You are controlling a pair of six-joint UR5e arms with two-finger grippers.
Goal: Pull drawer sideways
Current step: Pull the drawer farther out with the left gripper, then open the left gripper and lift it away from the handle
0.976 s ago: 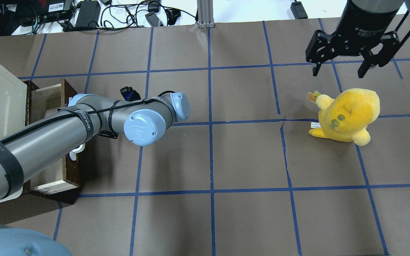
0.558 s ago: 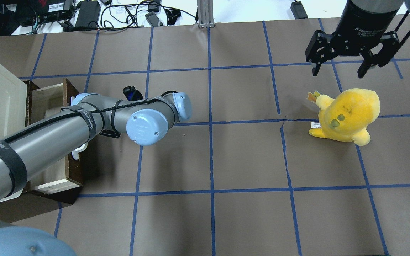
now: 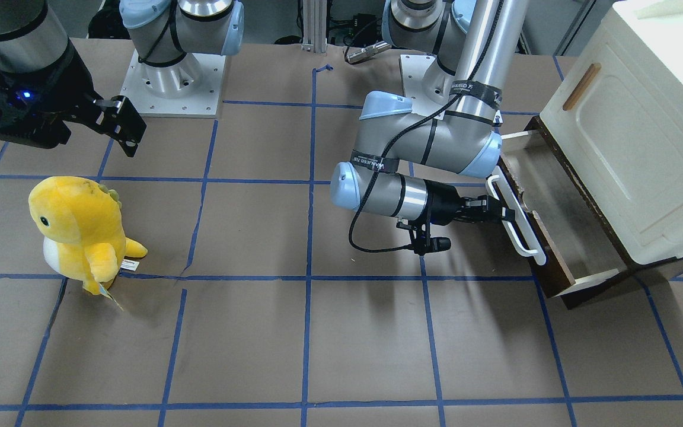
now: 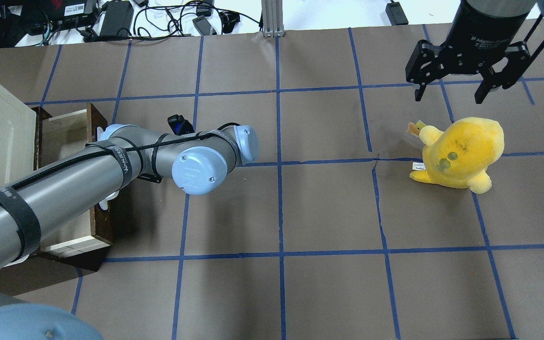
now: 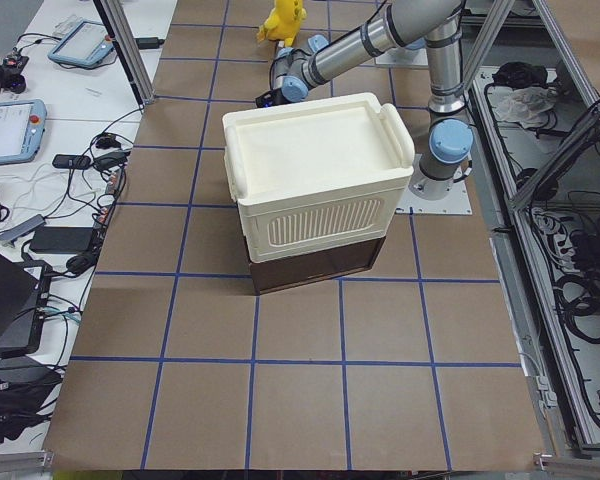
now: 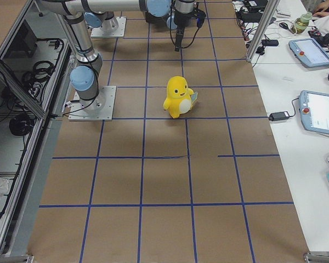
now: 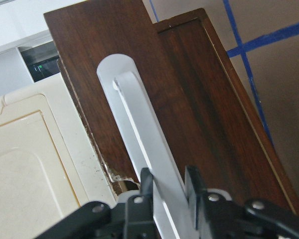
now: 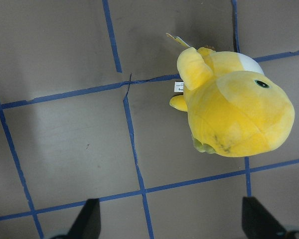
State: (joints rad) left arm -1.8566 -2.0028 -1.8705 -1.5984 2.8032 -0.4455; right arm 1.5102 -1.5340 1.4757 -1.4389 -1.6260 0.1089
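The drawer (image 3: 567,219) sits at the right of the front-facing view, part-way out from under the cream cabinet (image 3: 644,148), its pale interior showing. It looks like rigid wood: stiff, shallow, probably not heavy, and likely to slide as one piece if drawn squarely. Pulled off-centre, I'd expect it to skew and bind. A chipped patch shows on the edge of the dark front, so I'd reckon it wants no jerking. The white bar handle (image 3: 516,219) is the obvious hold, smooth and perhaps a little slippery, best taken near its middle. The left end effector (image 7: 169,186) is clenched on that bar, a finger tight against each side. The right end effector (image 4: 450,97) hangs released and empty at the upper right of the overhead view, above the yellow plush dinosaur (image 4: 461,153). By count: one drawer, one bar handle, one cabinet, one plush toy, and two arms over the taped bench (image 4: 324,212).
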